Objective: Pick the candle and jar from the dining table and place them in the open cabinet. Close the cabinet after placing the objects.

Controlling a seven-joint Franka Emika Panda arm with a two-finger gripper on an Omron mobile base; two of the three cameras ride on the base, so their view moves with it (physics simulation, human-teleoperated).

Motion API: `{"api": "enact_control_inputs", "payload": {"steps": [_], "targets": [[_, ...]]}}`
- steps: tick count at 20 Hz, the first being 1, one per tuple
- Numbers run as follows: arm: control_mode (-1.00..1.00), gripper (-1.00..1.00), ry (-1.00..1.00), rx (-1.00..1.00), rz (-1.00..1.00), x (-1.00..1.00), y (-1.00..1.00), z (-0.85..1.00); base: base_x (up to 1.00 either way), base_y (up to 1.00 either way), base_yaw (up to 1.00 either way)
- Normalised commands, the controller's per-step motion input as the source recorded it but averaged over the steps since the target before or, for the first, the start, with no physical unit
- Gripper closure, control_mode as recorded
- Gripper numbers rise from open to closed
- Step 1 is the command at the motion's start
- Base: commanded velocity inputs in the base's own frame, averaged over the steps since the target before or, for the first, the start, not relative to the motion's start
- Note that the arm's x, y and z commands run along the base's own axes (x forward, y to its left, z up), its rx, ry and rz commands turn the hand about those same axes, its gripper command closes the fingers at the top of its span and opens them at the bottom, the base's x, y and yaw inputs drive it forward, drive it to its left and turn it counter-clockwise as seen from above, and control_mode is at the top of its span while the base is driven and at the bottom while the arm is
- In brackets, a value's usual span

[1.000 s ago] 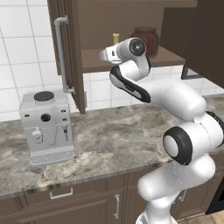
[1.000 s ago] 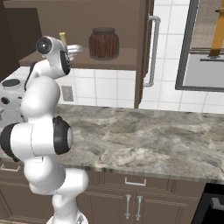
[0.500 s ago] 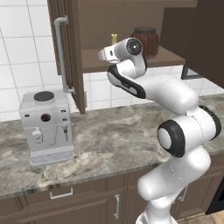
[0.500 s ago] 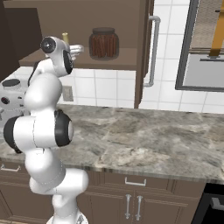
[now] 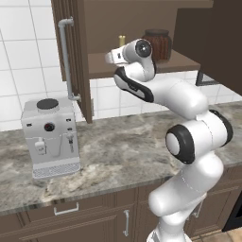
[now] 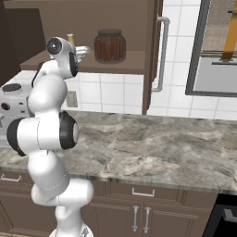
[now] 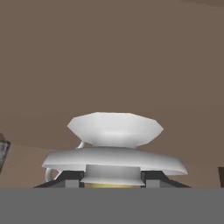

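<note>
Both base views face the cabinet (image 5: 142, 66); hand view looks inside, close.

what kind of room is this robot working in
Most likely a home kitchen, and a rendered one. A marble counter runs over dark wood drawers, a coffee machine stands on it against white wall tiles, and an open wall cabinet holds a jar.

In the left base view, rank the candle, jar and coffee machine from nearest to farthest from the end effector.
1. Candle: at the end effector, on the cabinet shelf.
2. Jar: further right on the same shelf.
3. Coffee machine: down on the counter, lower left.
</note>
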Motion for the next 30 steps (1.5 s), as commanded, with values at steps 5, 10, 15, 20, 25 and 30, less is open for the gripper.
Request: {"api": "enact_control_inputs", "payload": {"steps": [5,10,15,20,25,30], "targets": [[-1.0,1.0,0.0,0.0,0.0,0.36,0.0,-0.11,0.0,0.0,0.0],[-1.0,1.0,0.0,0.0,0.0,0.35,0.0,-0.08,0.0,0.0,0.0],[-1.0,-1.0,0.0,0.0,0.0,0.31,0.02,-0.09,0.0,0.0,0.0],[-1.0,-1.0,0.0,0.0,0.0,0.05,0.01,-0.04,0.0,0.0,0.0],[-1.0,-1.0,0.0,0.0,0.0,0.0,0.0,0.0,0.0,0.0,0.0],[-1.0,-1.0,0.0,0.0,0.0,0.0,0.0,0.0,0.0,0.0,0.0]]}}
